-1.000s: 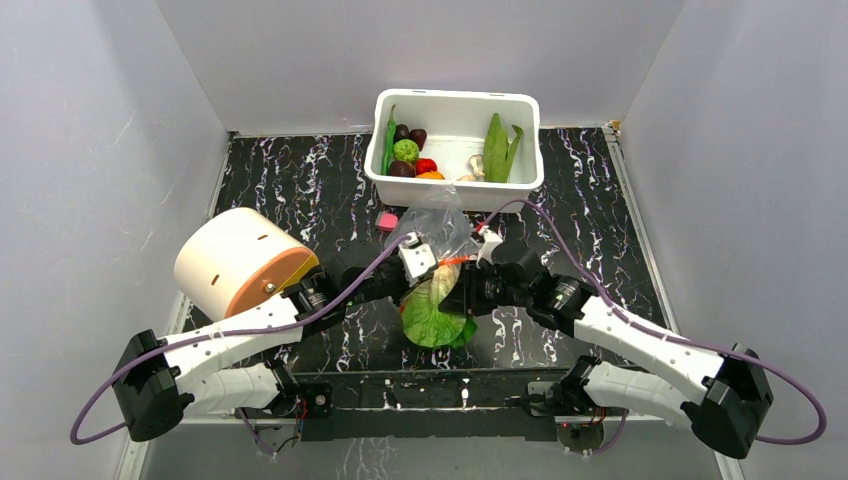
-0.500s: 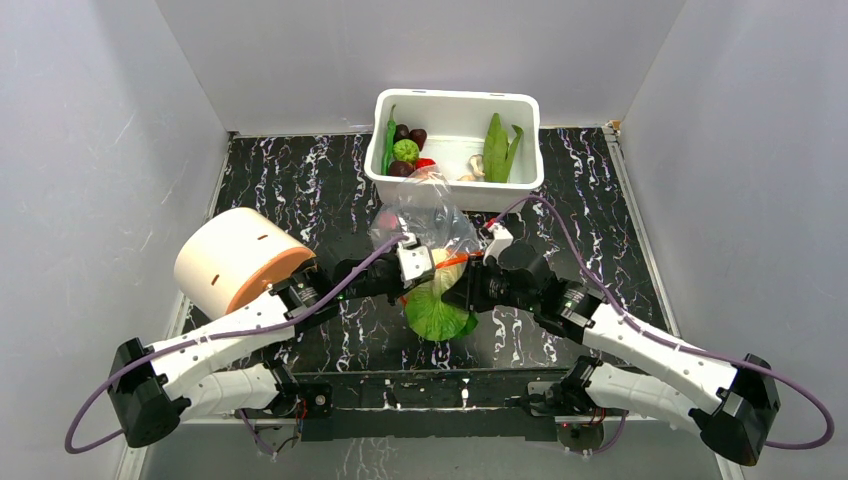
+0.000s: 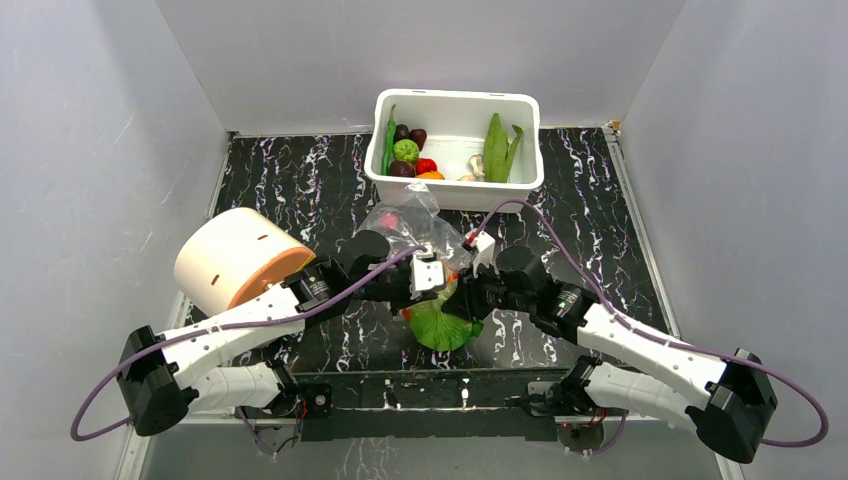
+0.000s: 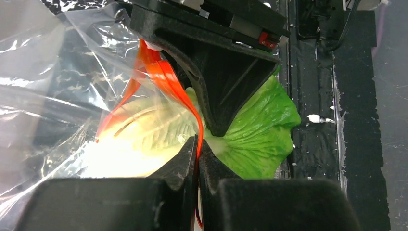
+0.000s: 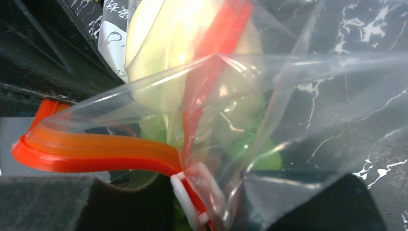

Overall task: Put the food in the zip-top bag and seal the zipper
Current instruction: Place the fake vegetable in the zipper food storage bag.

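The clear zip-top bag [image 3: 400, 222] hangs between my two grippers at mid-table. The pale-green cabbage [image 3: 438, 328] sits partly in its mouth, its leafy end sticking out toward the near edge. My left gripper [image 3: 432, 278] is shut on the orange-red zipper [image 4: 166, 77]; its jaws [image 4: 197, 142] pinch the strip right beside the cabbage [image 4: 260, 130]. My right gripper [image 3: 468, 290] faces it, shut on the zipper [image 5: 96, 150] at its white slider [image 5: 185, 197]. The rest of the food stays in the white tub [image 3: 455, 95]: green ball [image 3: 405, 150], tomato [image 3: 426, 165], pods [image 3: 497, 148].
A beige round block [image 3: 235, 262] lies at the left, close to my left arm. A small pink piece [image 3: 388, 218] shows under the bag's film. Grey walls close in the dark marbled table [image 3: 290, 190] on three sides. Purple cables loop off both arms.
My left gripper has shifted a little toward the near edge with the zipper. The bag's loose body has swung left, and the cabbage has come slightly nearer.
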